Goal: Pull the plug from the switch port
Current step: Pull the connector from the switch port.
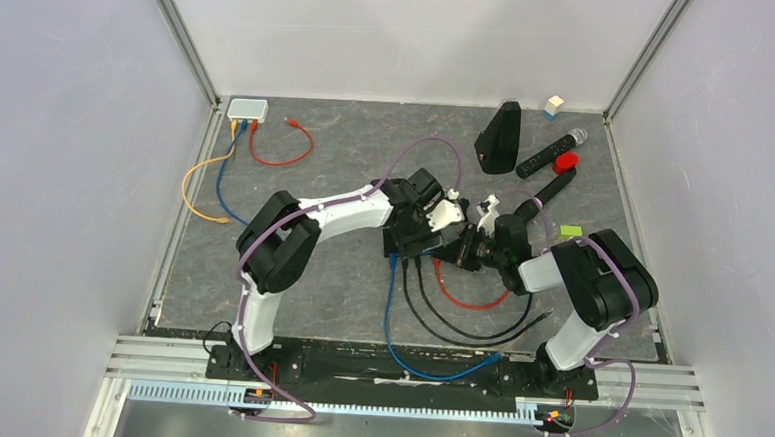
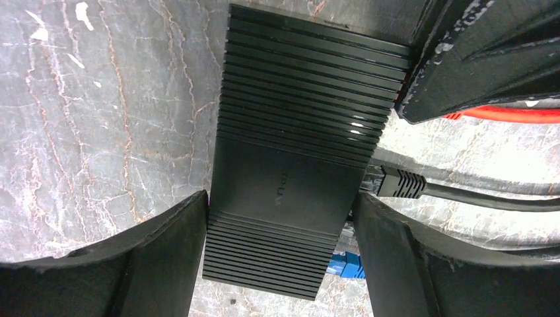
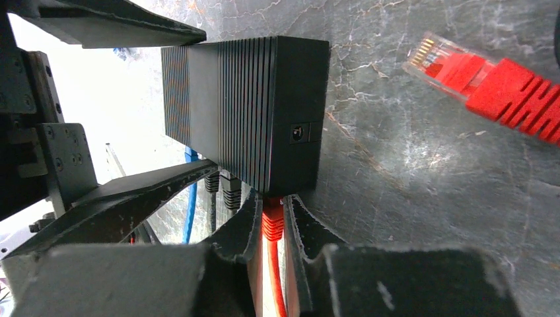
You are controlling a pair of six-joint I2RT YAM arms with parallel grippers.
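The black switch [image 1: 407, 242] lies mid-table, ribbed top up [image 2: 297, 132]. My left gripper [image 2: 280, 205] straddles it, open, one finger close beside each long side. A red plug [image 3: 272, 221] sits in the switch [image 3: 251, 105] port nearest the corner. My right gripper [image 3: 272, 205] is shut on that red plug, its pads pinching the boot right at the port. The gripper reaches in from the right in the top view [image 1: 459, 254]. The red cable [image 1: 469, 301] loops toward the front.
Two black plugs [image 3: 224, 185] and a blue plug [image 2: 343, 264] sit in neighbouring ports. A loose red plug [image 3: 475, 72] lies beside the switch. A white switch [image 1: 247, 109] with coloured cables sits back left. A black stand [image 1: 500, 136], remote [image 1: 549, 152] and red cap [image 1: 565, 163] are back right.
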